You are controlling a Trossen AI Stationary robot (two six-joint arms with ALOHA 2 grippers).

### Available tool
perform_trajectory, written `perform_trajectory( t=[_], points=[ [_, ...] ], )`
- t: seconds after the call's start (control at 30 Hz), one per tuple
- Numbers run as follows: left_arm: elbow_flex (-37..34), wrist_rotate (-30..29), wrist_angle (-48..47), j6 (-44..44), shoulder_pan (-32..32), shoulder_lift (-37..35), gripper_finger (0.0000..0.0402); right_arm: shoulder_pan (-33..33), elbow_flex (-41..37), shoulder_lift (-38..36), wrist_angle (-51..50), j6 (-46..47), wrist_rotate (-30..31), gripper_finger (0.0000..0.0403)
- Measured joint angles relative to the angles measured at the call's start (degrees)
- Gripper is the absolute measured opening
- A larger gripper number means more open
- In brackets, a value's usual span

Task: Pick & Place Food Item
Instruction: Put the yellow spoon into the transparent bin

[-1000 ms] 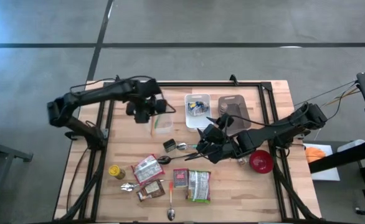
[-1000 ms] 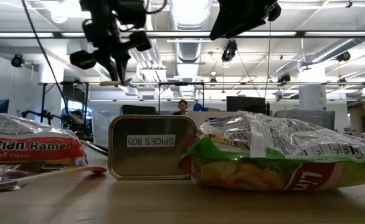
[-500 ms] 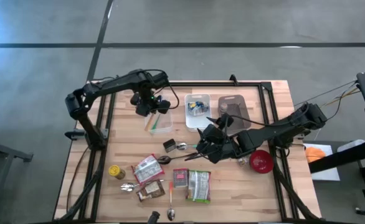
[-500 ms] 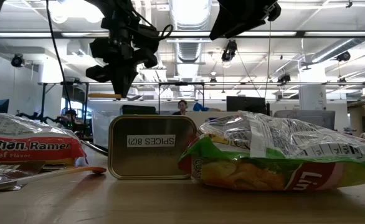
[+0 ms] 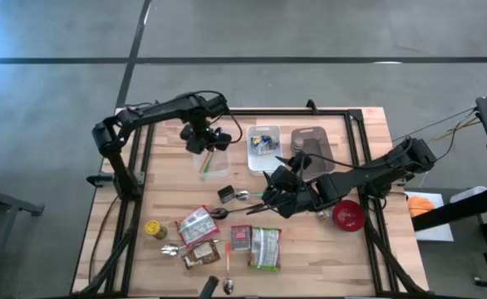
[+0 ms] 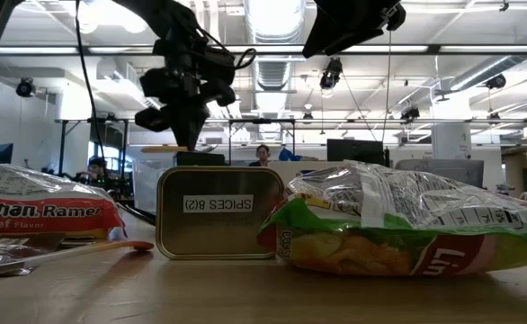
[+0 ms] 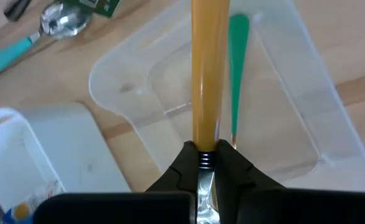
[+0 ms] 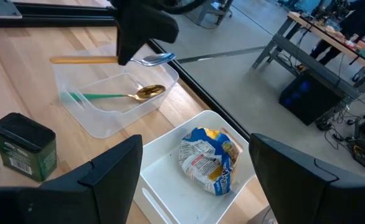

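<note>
I have the left gripper pinched tight near the middle of an orange-handled spoon, hovering it over the clear plastic tub where a green-handled spoon already lies. The spoon is light and stiff, but its smooth handle, if held by one end, could swivel in the fingers, so I judge this grip near the middle safer. The right gripper waits with jaws wide near mid-table, holding nothing, by the white tray with a crumpled snack bag.
</note>
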Motion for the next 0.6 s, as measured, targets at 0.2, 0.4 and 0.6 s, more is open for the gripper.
perform_trajectory(
  t=[0.2,0.4,0.6],
  points=[
    [0.0,1.0,1.4,0.0,0.4,2.2,0.0014,0.0,0.0,0.0,0.0,0.0,0.0,0.0293],
    [0.0,2.5,1.4,-0.6,1.5,5.3,0.0014,0.0,0.0,0.0,0.0,0.0,0.0,0.0293],
    [-0.1,5.3,1.4,-0.7,1.9,7.4,0.0014,0.0,0.0,0.0,0.0,0.0,0.0,0.0293]
  ],
)
